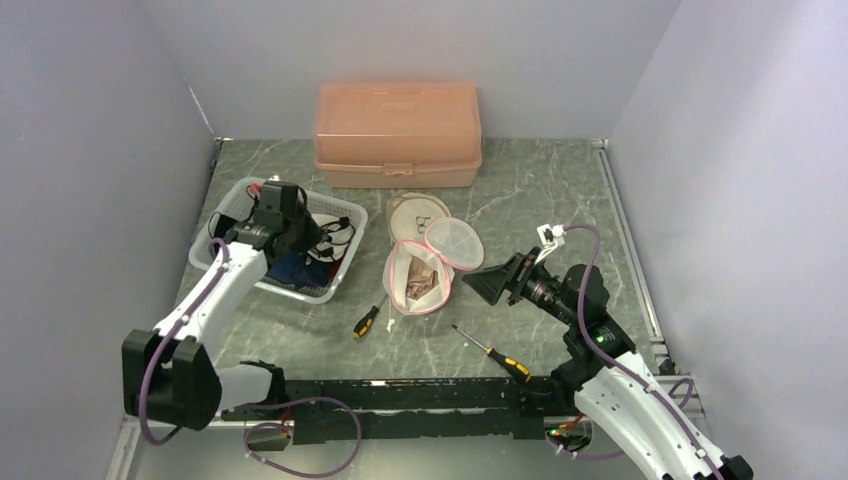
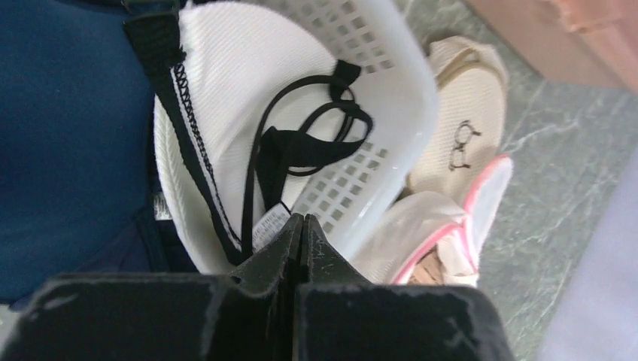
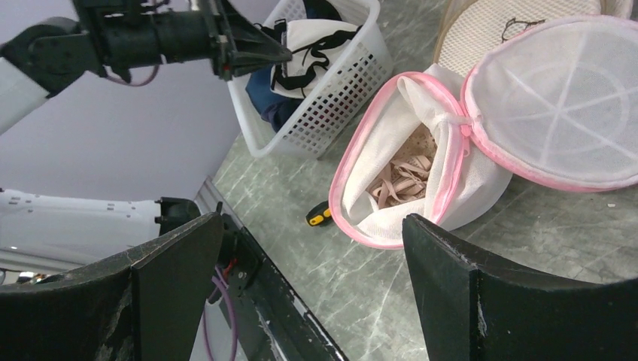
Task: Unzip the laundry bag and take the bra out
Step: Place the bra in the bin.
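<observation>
The white mesh laundry bag with a pink rim lies unzipped at table centre, its round lid folded back. A beige strappy bra shows inside it; the bag also shows in the left wrist view. My left gripper is shut and empty, hovering over the white basket, above a white garment with black straps. My right gripper is open and empty, high over the table just right of the bag's mouth.
The basket also holds blue cloth. A second round beige mesh bag lies behind the open one. An orange lidded box stands at the back. Two yellow-handled screwdrivers lie near the front.
</observation>
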Available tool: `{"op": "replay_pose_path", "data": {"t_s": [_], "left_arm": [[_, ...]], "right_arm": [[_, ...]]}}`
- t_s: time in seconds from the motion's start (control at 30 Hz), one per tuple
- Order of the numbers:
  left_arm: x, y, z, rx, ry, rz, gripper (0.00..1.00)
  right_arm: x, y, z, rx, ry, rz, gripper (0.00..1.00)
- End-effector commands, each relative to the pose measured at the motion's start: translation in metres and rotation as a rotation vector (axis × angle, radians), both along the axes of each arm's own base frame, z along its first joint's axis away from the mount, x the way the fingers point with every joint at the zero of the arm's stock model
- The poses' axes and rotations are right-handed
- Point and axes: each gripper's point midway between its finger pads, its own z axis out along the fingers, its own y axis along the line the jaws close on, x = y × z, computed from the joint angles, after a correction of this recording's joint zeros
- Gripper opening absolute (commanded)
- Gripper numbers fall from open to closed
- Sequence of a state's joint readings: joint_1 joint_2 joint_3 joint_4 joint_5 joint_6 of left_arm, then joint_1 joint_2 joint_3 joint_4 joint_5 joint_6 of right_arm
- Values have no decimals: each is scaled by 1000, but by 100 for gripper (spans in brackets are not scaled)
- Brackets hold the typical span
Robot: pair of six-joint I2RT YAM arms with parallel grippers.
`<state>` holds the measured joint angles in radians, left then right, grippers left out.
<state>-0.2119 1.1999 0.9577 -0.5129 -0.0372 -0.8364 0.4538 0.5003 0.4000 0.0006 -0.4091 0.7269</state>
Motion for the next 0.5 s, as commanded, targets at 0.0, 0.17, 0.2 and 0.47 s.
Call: {"op": "replay_pose_path", "data": {"t_s": [0.0,0.17,0.2,0.47], "left_arm": [[10,-2,-6,-39,-18,30,3],[0,23,-31,13,31,132,3],[-3,28,-35,15,41,146,3],[-13,41,-68,-5,119,192,3]], "right_arm": [[1,0,15,24,-48,-3,93],[0,2,10,33,-30,5,93],[0,2,8,33,-27,4,93],[0,0,10,29,-29,-1,93]]}}
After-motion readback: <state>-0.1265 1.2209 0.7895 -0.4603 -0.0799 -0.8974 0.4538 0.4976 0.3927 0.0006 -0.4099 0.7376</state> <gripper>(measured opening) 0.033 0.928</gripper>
